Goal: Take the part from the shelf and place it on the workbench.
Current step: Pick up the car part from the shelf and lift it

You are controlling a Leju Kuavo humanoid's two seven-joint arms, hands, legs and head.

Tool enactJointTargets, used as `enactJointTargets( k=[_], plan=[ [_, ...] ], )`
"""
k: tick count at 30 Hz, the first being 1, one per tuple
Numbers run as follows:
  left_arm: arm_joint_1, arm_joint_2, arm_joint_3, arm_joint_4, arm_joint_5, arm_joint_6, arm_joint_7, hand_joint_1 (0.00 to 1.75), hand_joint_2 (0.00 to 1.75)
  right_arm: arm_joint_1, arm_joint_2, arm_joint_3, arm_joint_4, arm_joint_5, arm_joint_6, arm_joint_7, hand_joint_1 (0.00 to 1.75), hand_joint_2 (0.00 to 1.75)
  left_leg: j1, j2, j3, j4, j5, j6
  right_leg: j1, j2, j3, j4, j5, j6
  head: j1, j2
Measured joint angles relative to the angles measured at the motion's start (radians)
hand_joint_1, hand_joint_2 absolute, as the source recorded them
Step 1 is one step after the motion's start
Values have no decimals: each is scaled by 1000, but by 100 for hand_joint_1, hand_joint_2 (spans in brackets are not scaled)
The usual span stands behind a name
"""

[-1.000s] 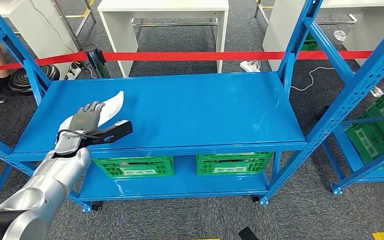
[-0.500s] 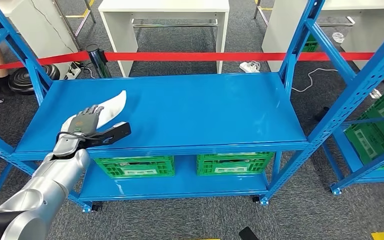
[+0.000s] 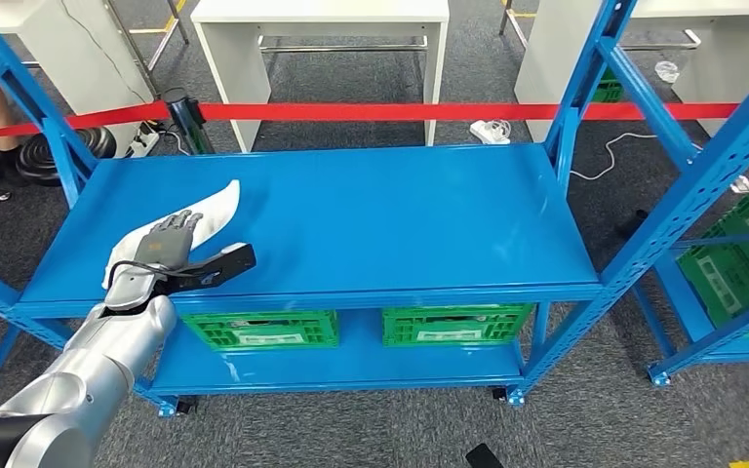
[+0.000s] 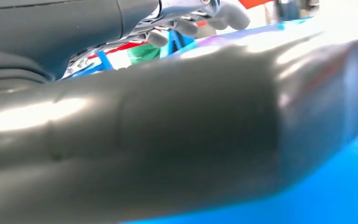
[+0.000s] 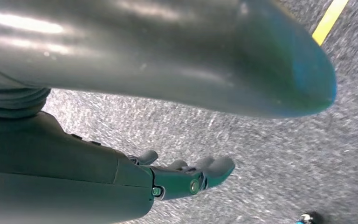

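The part (image 3: 216,209), a curved white piece, lay on the left end of the blue shelf (image 3: 371,214), and your left hand (image 3: 163,246) rested over its near end with the fingers stretched flat along it and the thumb out to the side. I could not tell whether the hand had actually closed on the part or only lay on top of it. The left wrist view gave you the thick grey thumb (image 4: 168,135) pressed close over blue shelf surface, with the fingertips (image 4: 228,16) visible beyond.

Compared with the picture a second before, you'd find little changed: the hand and part sat in nearly the same place on the shelf, the whole scene having shifted slightly as the camera moved. The part had not been lifted.

Your right hand (image 5: 186,179) hung over grey carpet (image 5: 270,140), fingers stretched open with nothing in them.

Under the shelf top stood two green crates (image 3: 351,325) on the lower level. Behind the shelf ran a red barrier tape (image 3: 371,111), and beyond it stood a white bench (image 3: 322,39).
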Motion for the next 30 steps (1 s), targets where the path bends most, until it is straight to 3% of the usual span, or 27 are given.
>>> enactJointTargets(
  k=[4, 8, 12, 17, 23, 30],
  plan=[
    [-1, 0, 2, 0, -1, -1, 0, 0, 0, -1, 0, -1, 0, 0, 1, 0, 0, 0, -1, 3, 11, -18, 4, 4, 2, 4, 2, -2, -3, -9, -1, 0],
    [-1, 0, 3, 0, 0, -2, 0, 0, 0, -1, 0, -1, 0, 0, 2, -1, 0, 0, 0, 3, 18, -27, 4, -8, 3, 4, 5, -2, -6, -15, -1, 0],
    [-1, 0, 4, 0, 4, -3, -12, 0, 0, -2, 0, -1, 0, 1, 0, -8, 0, 0, 0, 3, 18, -28, 5, -18, 3, 2, 8, -2, -6, -17, -1, 0],
    [4, 0, 56, 2, 102, -63, -77, 0, 0, -2, 0, -5, 0, -9, 2, -14, 0, 0, -1, 3, 19, -27, 5, -19, 3, 2, 12, -6, -4, -17, 0, 0],
    [11, 0, 90, 3, 108, -80, -85, 0, 0, -2, 0, -12, 0, -14, 1, -12, 0, 0, -1, 3, 20, -26, 5, -18, 3, 2, 16, -11, -2, -15, 0, 0],
    [11, 0, 95, 3, 79, -81, -84, 0, 0, -3, 0, -15, 0, -10, -11, 0, 0, 0, -5, 2, 18, -23, 6, 5, -3, 1, 22, -25, 8, 3, 0, 0]
  ],
)
